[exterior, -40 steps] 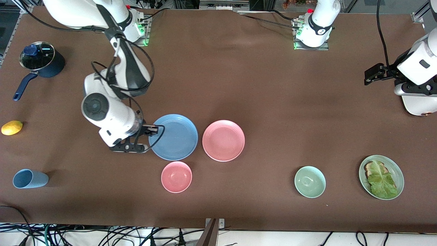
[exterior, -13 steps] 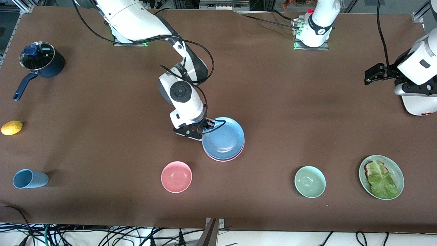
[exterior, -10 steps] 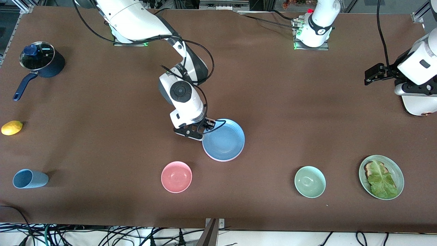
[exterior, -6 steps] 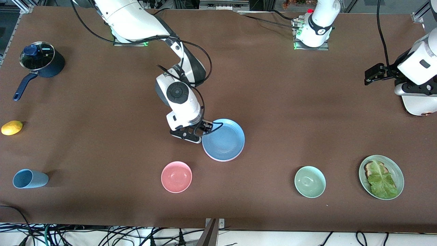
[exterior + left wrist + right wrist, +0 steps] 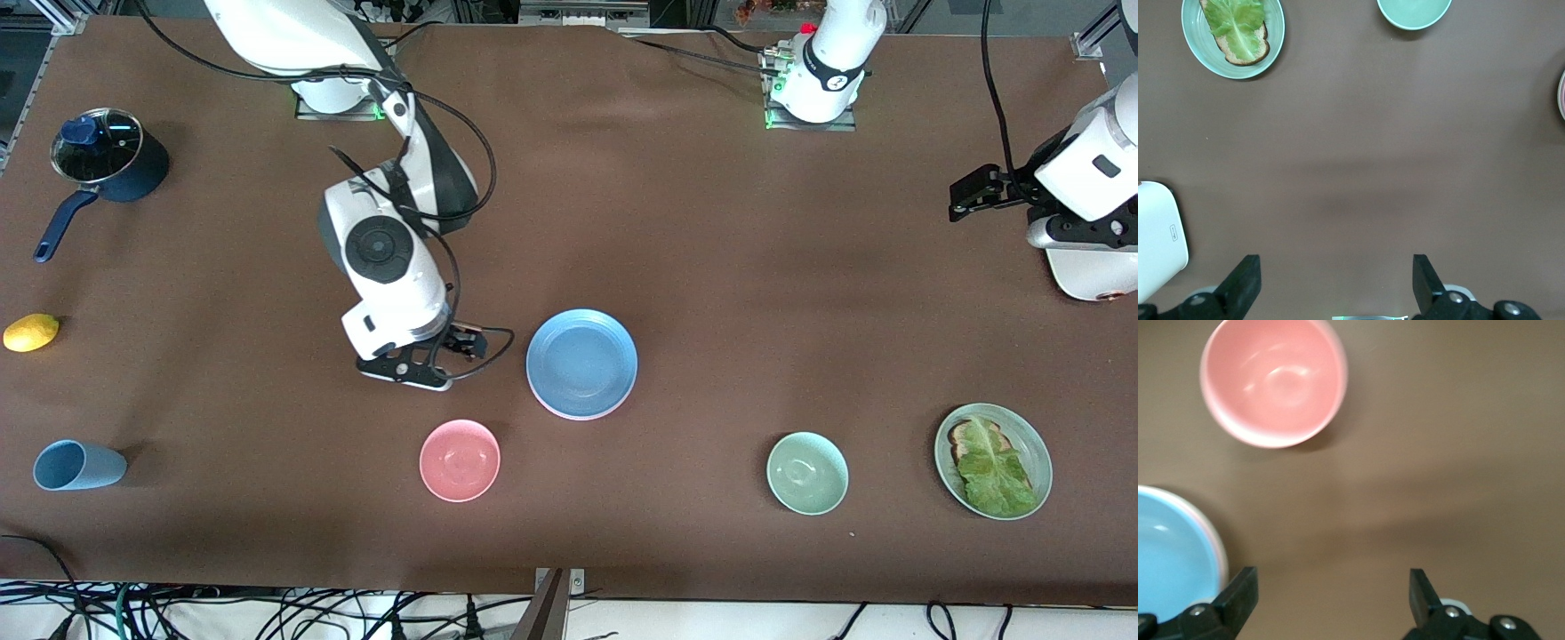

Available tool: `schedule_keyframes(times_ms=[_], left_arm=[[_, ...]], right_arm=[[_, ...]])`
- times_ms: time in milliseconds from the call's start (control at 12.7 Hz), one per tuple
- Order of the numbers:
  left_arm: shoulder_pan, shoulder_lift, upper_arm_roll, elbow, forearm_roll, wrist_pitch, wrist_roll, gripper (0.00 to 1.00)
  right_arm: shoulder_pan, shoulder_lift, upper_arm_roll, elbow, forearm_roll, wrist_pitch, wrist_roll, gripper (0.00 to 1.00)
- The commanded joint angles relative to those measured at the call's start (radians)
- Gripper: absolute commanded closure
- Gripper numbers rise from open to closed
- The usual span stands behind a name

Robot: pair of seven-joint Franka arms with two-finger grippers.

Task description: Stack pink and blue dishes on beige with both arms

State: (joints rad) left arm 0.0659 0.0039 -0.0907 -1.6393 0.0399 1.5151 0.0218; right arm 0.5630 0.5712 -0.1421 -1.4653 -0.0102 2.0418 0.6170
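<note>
The blue dish lies on top of the pink dish, of which only a thin rim shows, in the middle of the table. The right wrist view catches the blue dish and the pink rim at its edge. My right gripper is open with nothing in it, over bare table beside the stack, toward the right arm's end; its fingertips stand wide apart. My left gripper waits open over the left arm's end of the table, fingers spread over bare cloth. The beige dish is out of view.
A pink bowl sits nearer the front camera than the right gripper. A pale green bowl and a green plate of toast and lettuce lie toward the left arm's end. A blue cup, a lemon and a pot are at the right arm's end.
The right gripper set the blue dish onto the pink one, opened, and drew back toward the right arm's end of the table. The left arm has not moved.
</note>
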Motion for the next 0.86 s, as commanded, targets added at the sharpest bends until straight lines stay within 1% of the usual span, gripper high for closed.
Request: schedule_keyframes(times_ms=[0, 157, 236, 393, 471, 550, 628, 707, 785], left_arm=[[-0.001, -0.012, 0.002, 0.001, -0.006, -0.009, -0.005, 0.00], [-0.003, -0.012, 0.002, 0.001, -0.006, -0.009, -0.005, 0.00], [-0.003, -0.012, 0.002, 0.001, -0.006, -0.009, -0.005, 0.00], [-0.003, -0.012, 0.002, 0.001, -0.006, -0.009, -0.005, 0.00], [-0.003, -0.012, 0.002, 0.001, -0.006, -0.009, -0.005, 0.00], [-0.003, -0.012, 0.002, 0.001, -0.006, -0.009, -0.005, 0.00], [-0.003, -0.012, 0.002, 0.001, -0.006, -0.009, -0.005, 0.00], [-0.003, -0.012, 0.002, 0.001, -0.006, -0.009, -0.005, 0.00], [-0.003, -0.012, 0.002, 0.001, -0.006, -0.009, -0.005, 0.00]], right_arm=[[-0.037, -0.108, -0.062, -0.015, 0.025, -0.159, -0.202, 0.00], [-0.074, -0.187, -0.096, -0.015, 0.041, -0.297, -0.336, 0.00], [-0.077, -0.221, -0.117, -0.015, 0.041, -0.336, -0.373, 0.00], [-0.077, -0.263, -0.146, -0.015, 0.039, -0.382, -0.382, 0.00], [-0.084, -0.277, -0.155, -0.015, 0.041, -0.377, -0.385, 0.00], [-0.160, -0.280, -0.116, -0.015, 0.048, -0.380, -0.391, 0.00], [-0.286, -0.293, 0.009, -0.013, 0.046, -0.385, -0.395, 0.00], [-0.376, -0.316, 0.103, -0.015, 0.032, -0.397, -0.395, 0.00], [-0.405, -0.335, 0.133, -0.015, 0.009, -0.405, -0.396, 0.00]])
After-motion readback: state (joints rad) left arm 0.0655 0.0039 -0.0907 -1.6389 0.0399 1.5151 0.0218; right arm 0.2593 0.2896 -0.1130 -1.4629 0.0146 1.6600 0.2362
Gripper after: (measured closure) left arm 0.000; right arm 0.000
